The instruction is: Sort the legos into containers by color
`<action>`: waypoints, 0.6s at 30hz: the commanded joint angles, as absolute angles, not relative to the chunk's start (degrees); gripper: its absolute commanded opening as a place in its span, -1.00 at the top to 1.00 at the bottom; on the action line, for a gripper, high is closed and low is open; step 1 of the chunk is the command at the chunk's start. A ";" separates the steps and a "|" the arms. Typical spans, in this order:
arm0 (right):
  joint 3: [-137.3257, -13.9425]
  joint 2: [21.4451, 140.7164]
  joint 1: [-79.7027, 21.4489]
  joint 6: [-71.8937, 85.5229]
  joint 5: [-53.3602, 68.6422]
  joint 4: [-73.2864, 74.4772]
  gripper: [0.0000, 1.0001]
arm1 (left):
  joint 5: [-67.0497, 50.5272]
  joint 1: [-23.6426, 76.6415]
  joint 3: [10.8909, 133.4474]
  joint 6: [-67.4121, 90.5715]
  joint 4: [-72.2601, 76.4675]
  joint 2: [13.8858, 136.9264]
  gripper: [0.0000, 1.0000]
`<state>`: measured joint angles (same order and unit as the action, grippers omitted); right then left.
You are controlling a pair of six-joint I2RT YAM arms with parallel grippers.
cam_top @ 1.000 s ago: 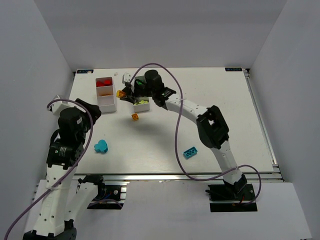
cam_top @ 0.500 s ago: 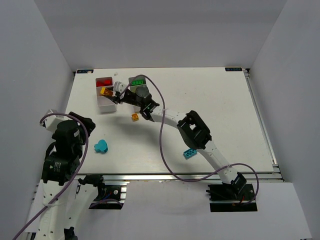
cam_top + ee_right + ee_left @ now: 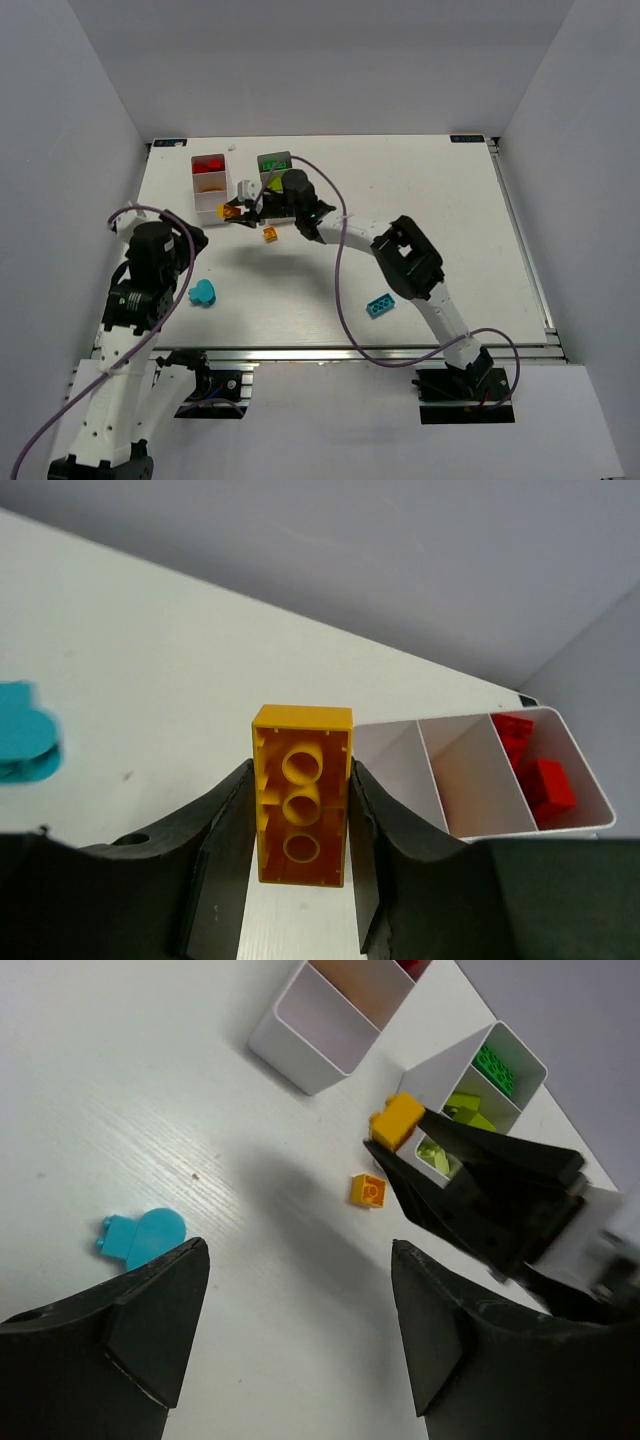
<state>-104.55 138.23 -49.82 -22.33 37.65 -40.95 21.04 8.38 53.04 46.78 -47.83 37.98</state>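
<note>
My right gripper (image 3: 238, 212) is shut on an orange lego (image 3: 300, 795), held above the table just off the near end of the left container (image 3: 211, 203). That white tray (image 3: 480, 780) has red legos (image 3: 535, 770) in its far compartment, and its near compartment is empty. The second container (image 3: 478, 1085) holds green and lime legos; the right arm hides much of it from above. A small orange lego (image 3: 269, 235) lies on the table beside the gripper. My left gripper (image 3: 298, 1330) is open over bare table, with a cyan lego (image 3: 140, 1237) on its near side.
Another cyan brick (image 3: 379, 305) lies on the near right part of the table, beside the right arm. The right arm's purple cable loops over the table's middle. White walls close in the table on three sides.
The right gripper carried the orange lego left over the left container, then back toward its near end. The left arm shifted and its jaws opened slightly wider.
</note>
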 commanded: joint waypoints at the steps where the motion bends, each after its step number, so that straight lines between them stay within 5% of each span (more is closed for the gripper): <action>1: -102.93 125.17 -48.08 -30.74 52.98 -30.46 1.00 | 16.71 8.44 55.89 41.41 -40.09 42.18 -0.66; 10: -98.88 114.26 -46.41 -39.72 60.38 -3.55 1.00 | -15.53 8.26 57.40 33.13 -25.87 53.00 -0.51; 18: -96.33 111.71 -46.06 -42.80 56.25 1.84 1.00 | -22.05 8.26 52.74 39.19 -17.06 50.19 -0.53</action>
